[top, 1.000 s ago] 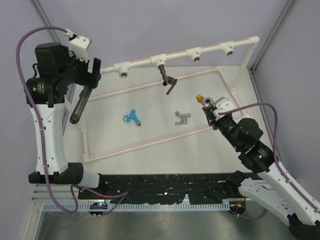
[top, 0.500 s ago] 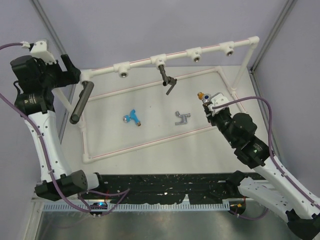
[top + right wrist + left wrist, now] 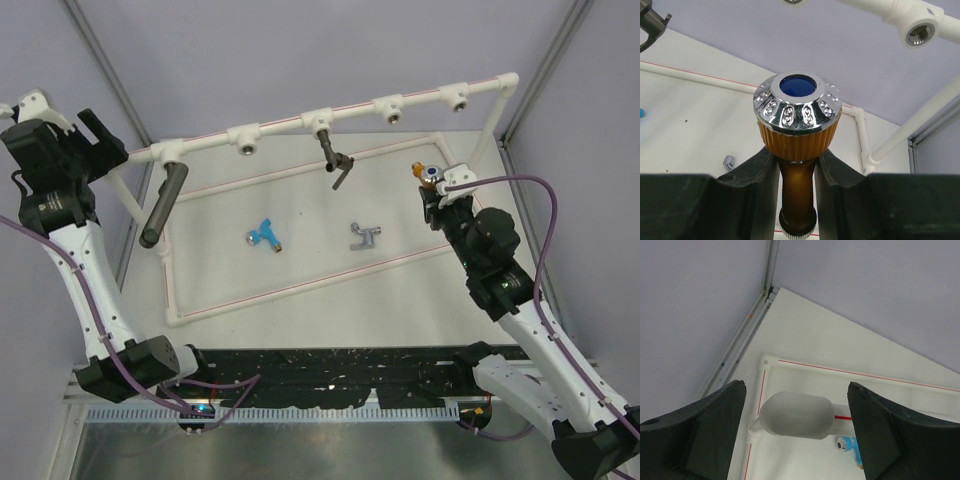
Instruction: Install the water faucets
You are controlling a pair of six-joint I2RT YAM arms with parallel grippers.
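Observation:
My right gripper (image 3: 796,170) is shut on the neck of the orange-gold faucet (image 3: 797,120), whose chrome cap with a blue centre points up. In the top view this faucet (image 3: 424,172) is held above the table's right side, below the white pipe rail (image 3: 360,108) and its open sockets (image 3: 918,34). The blue faucet (image 3: 265,234) and the silver-grey faucet (image 3: 364,236) lie on the table inside the pipe frame. My left gripper (image 3: 796,386) is open and empty, raised at the far left (image 3: 100,138), apart from everything.
A long dark grey cylinder (image 3: 163,205) hangs off the rail's left end, which shows between my left fingers (image 3: 796,415). A dark lever fitting (image 3: 335,158) sits in the rail's second socket. The white frame pipes (image 3: 300,285) border the table; enclosure posts stand at the corners.
My left arm has swung to the left, away from the dark cylinder. My right gripper has carried the orange-gold faucet farther back toward the rail's right end.

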